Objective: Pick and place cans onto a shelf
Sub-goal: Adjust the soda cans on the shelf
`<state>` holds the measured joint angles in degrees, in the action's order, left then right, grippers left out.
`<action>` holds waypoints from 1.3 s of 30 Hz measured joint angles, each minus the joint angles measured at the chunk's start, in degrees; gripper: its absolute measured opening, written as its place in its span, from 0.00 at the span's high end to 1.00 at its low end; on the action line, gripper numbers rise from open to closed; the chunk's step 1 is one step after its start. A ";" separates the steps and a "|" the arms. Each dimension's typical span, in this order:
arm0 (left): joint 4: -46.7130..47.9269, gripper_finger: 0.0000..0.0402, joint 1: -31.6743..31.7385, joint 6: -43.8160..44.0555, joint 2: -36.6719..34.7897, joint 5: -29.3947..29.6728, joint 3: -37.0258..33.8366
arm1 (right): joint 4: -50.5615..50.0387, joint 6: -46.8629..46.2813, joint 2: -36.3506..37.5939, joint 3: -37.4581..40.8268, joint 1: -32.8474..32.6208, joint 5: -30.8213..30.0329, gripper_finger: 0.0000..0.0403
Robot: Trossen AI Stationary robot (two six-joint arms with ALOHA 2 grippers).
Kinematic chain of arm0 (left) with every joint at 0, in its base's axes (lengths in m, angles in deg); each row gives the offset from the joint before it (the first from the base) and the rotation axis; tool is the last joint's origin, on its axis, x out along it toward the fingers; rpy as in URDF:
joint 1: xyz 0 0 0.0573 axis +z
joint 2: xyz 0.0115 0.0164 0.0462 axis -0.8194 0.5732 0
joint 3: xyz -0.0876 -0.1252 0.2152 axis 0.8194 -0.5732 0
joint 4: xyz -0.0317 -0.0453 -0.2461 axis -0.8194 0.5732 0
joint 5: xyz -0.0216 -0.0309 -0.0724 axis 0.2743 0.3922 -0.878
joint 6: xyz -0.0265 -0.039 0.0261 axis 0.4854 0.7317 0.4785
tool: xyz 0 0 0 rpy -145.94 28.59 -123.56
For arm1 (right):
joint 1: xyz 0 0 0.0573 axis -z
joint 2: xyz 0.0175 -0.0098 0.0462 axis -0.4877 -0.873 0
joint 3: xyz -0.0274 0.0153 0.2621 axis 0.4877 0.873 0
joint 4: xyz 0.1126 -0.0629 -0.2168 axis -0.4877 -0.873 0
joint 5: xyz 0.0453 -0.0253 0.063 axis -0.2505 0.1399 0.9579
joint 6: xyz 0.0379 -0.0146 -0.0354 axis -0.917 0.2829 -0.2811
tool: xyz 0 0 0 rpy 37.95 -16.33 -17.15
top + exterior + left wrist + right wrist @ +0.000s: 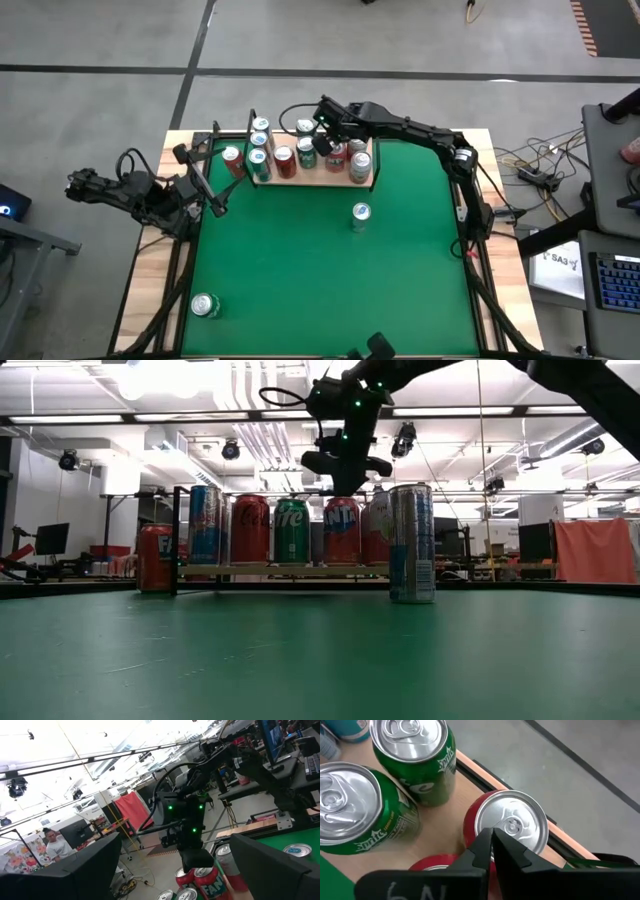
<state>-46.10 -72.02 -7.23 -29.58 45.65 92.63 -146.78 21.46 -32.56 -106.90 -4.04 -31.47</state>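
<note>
Right gripper [492, 851], fingers clenched empty above red silver-topped can [512, 827] at light-wood shelf [451, 827] edge; descent risks toppling it.

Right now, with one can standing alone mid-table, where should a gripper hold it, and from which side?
Grip the lone can across its round side wall, about mid-height, coming straight down. It stands upright, nothing touching it, so jaws can straddle it; the flat top offers no hold. The right gripper hovers over the shelf; the left gripper waits at the left edge of the table.
</note>
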 joint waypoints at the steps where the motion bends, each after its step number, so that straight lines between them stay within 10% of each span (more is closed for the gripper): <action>1: 0.00 0.11 0.00 0.00 0.00 0.00 0.00 | 0.00 0.02 0.00 0.00 0.00 0.02 0.97; 39: -0.39 0.11 0.00 0.95 0.00 -0.02 0.00 | -0.26 -0.55 3.13 -1.16 -4.03 8.00 0.97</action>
<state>-46.49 -72.02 -6.29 -29.58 45.62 92.63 -147.05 20.92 -29.43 -108.06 -8.07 -23.47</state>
